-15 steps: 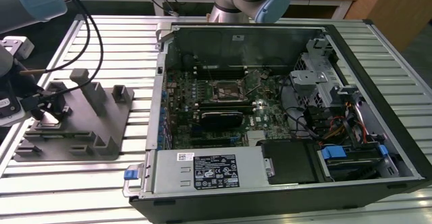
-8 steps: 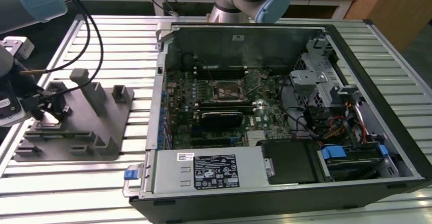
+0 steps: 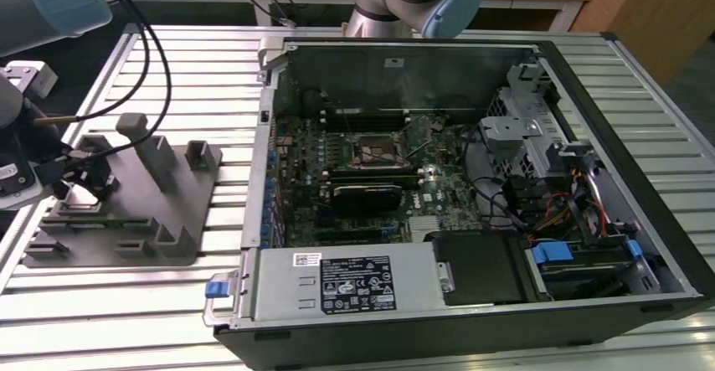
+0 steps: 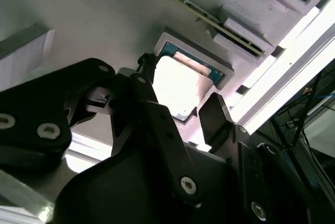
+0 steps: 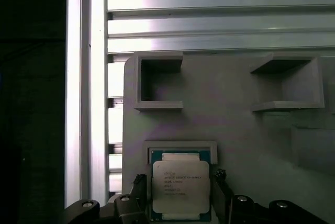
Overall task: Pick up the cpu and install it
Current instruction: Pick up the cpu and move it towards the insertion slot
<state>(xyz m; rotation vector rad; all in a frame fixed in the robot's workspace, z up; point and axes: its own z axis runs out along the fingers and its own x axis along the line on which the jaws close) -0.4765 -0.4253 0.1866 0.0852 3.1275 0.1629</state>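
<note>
one cpu (image 5: 180, 187) sits in a recess of one grey tray (image 5: 235, 124) near the bench (image 3: 134, 304) edge; one pincer (image 4: 182, 89) straddles it, can't tell if clamped.

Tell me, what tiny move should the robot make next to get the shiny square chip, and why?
Probably close the pincer on the cpu. In the second wrist view its fingers stand on either side of the chip and do not seem to grip it yet. The cpu lies flat in its recess in the grey tray.
</note>
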